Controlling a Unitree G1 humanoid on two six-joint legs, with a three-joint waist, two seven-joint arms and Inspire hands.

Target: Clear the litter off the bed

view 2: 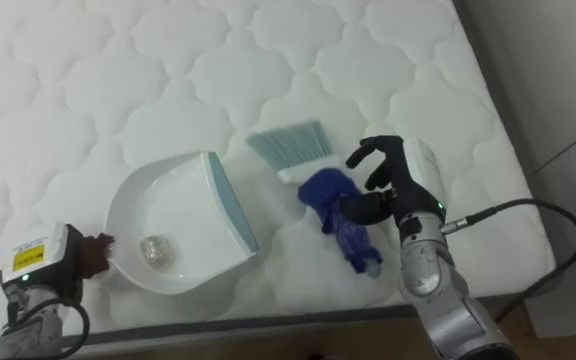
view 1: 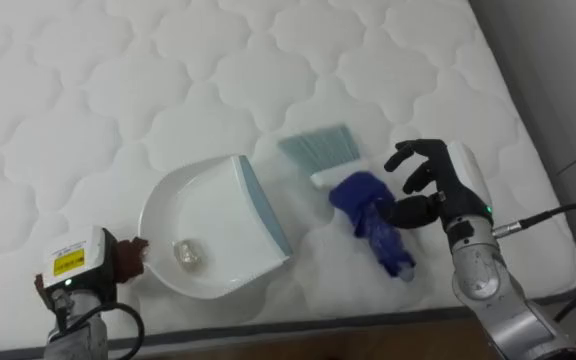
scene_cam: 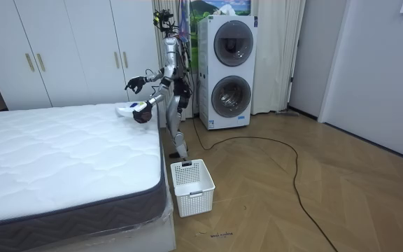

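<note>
A white dustpan (view 1: 213, 205) lies on the quilted white mattress (view 1: 118, 90), with a small crumpled clear scrap (view 1: 186, 254) inside it. My left hand (view 1: 120, 258) comes in at the lower left, dark fingers curled on the pan's handle. To the pan's right lies a hand brush, its teal bristles (view 1: 320, 148) pointing away and its blue handle (view 1: 373, 222) towards me. My right hand (view 1: 446, 180) hovers just right of that handle. Its fingers are loosely curved and spread, and they hold nothing. In the room view I stand at the bed's far corner.
The mattress's right edge (view 1: 538, 170) runs close beside my right hand, and the near edge (view 1: 298, 325) lies just under both arms. In the room view a white laundry basket (scene_cam: 192, 185) stands on the wooden floor by the bed, with stacked washing machines (scene_cam: 226, 70) behind me.
</note>
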